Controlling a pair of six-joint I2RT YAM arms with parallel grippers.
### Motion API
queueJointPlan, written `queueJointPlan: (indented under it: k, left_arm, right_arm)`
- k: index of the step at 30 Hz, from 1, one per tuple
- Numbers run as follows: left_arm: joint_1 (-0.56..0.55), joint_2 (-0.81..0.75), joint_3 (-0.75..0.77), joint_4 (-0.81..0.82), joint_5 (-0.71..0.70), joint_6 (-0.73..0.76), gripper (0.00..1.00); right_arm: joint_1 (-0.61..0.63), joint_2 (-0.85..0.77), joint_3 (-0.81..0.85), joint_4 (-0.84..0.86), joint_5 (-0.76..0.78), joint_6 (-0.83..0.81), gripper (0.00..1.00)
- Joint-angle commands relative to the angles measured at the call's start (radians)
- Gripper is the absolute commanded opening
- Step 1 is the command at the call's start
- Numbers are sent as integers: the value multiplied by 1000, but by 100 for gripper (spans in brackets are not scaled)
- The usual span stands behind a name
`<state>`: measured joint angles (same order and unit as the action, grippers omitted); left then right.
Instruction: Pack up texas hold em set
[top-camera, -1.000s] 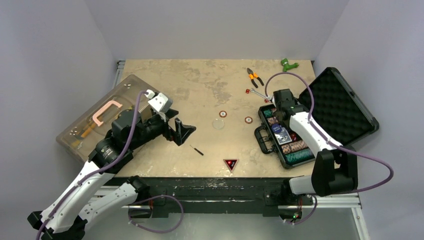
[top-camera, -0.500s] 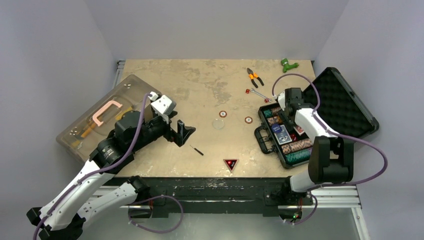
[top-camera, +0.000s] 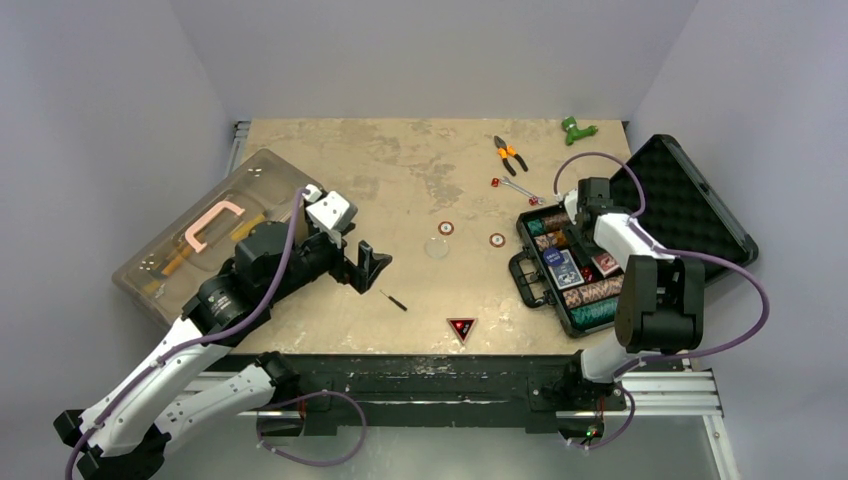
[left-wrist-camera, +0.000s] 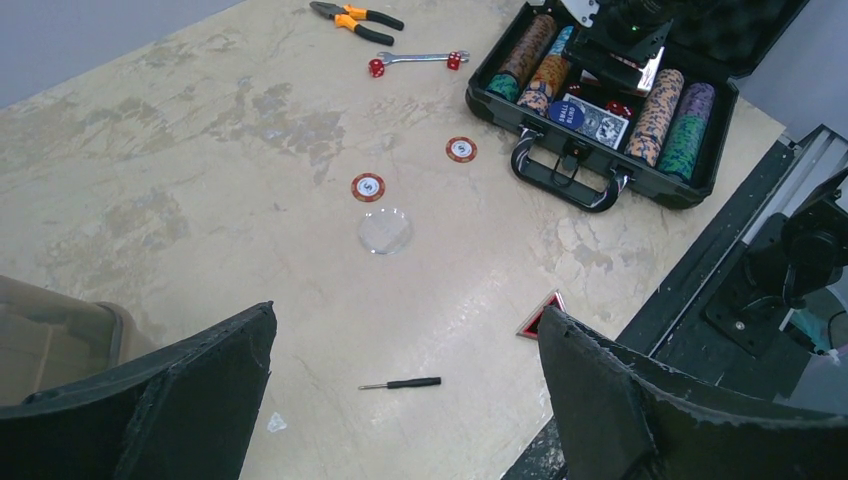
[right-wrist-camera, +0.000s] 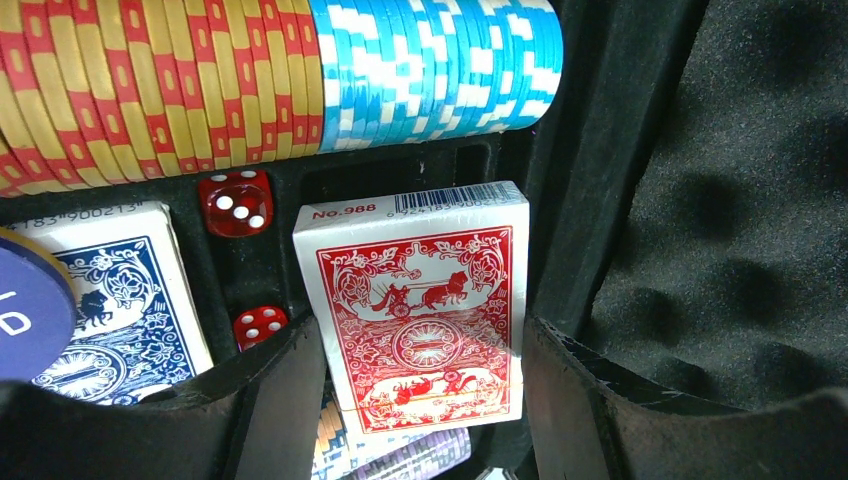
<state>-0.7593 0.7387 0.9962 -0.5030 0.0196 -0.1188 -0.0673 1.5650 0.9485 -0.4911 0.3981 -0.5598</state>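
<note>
The black case lies open at the right, its foam lid folded back. Rows of striped chips, a blue deck and red dice sit inside. My right gripper is shut on the red card deck, which is tilted low inside the case, beside the red dice. The same red card deck shows beside the arm from above. Two loose chips and a clear round button lie mid-table. My left gripper stands open and holds nothing.
A translucent brown toolbox with a pink handle sits at the left. A small screwdriver and a red triangle lie near the front edge. Pliers, a wrench, red dice and a green object are at the back right.
My right gripper has moved down into the case, with the red deck in it. The left arm has shifted only slightly.
</note>
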Motion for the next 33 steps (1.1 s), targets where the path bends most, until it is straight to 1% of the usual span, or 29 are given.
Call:
queueJointPlan:
  k: [1,23,31,33]
  left_arm:
    - [-7,-1,30,18,-16,22,100]
    - [-23,3,29,18,-8,27,100]
    - [-23,6,29,18,-7,30,100]
    - [-23,5,28,19,-9,30,100]
  right_arm:
    - [-11,5,44,34,-7,17,23]
    - [-26,70,63,67,-107,54,26]
    - [-31,59,56,61,-156,62,35]
    - [-32,53,56,52,-173,65,39]
